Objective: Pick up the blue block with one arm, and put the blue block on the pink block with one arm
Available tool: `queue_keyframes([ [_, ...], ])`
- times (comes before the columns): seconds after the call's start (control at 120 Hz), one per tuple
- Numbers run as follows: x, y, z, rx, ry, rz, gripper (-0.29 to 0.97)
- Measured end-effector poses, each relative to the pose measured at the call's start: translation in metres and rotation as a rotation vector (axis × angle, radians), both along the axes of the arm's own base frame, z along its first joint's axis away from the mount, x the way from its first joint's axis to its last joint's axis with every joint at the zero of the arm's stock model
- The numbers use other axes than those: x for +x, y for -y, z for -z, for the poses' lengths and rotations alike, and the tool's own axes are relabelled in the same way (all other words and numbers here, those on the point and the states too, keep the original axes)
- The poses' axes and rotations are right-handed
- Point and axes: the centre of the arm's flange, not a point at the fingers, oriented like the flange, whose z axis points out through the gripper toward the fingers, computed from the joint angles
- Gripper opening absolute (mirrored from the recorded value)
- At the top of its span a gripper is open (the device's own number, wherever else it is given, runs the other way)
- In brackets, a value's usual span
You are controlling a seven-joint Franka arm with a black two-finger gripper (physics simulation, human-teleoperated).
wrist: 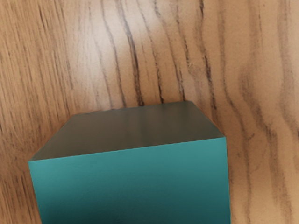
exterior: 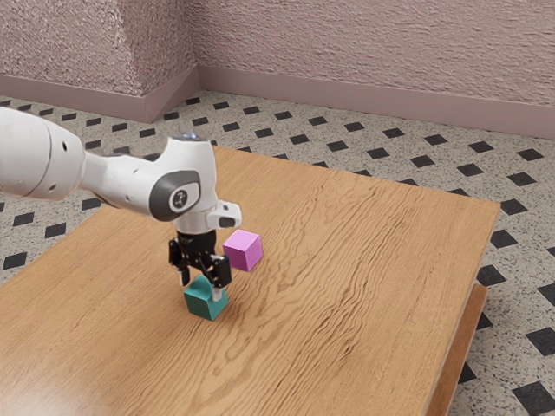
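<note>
Two blocks sat on table (exterior: 364,277): blue block (exterior: 205,303), teal-tinted, directly under claw (exterior: 203,281); pink block (exterior: 243,250) just beside it, farther right. Claw released or clenched: could not tell.

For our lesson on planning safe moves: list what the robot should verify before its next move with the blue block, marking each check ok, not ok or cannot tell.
1. End effector lowered right over the blue block: ok.
2. Blue block lying flat on the table, not tilted: ok, as the wrist view also shows.
3. Blue block lifted off the table: not ok; it sits on the wood.
4. Pink block upright, with nothing on top: ok.
5. Pink block apart from the blue block: ok; table shows between them in the exterior view.
</note>
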Motion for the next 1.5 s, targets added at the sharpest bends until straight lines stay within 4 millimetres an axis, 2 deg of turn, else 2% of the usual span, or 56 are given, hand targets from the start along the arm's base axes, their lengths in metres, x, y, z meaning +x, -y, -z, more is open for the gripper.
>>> queue_keyframes([
  [0.158, 0.01, -0.005, 0.005, -0.003, 0.004, -0.007, 0.68],
  [0.533, 0.01, -0.004, 0.021, -0.007, -0.016, 0.0, 0.68],
  [0.633, 0.01, -0.003, 0.022, -0.008, -0.017, 0.001, 0.61],
  [0.767, 0.01, -0.004, 0.022, -0.008, -0.016, 0.001, 0.46],
  [0.9, 0.012, -0.003, 0.009, 0.0, 0.006, 0.007, 0.4],
  [0.95, 0.015, 0.0, -0.011, 0.008, 0.036, 0.014, 0.39],
  [1.017, 0.028, 0.006, -0.052, 0.023, 0.101, 0.031, 0.37],
  [1.075, 0.053, 0.01, -0.086, 0.034, 0.15, 0.038, 0.37],
  [1.158, 0.091, 0.002, -0.113, 0.044, 0.167, 0.022, 0.37],
  [1.225, 0.107, -0.014, -0.11, 0.062, 0.131, -0.005, 0.37],
  [1.275, 0.115, -0.019, -0.106, 0.069, 0.099, -0.014, 0.37],
  [1.4, 0.131, -0.009, -0.099, 0.077, 0.032, -0.011, 0.37],
  [1.5, 0.133, -0.008, -0.087, 0.085, -0.033, -0.015, 0.36],
])
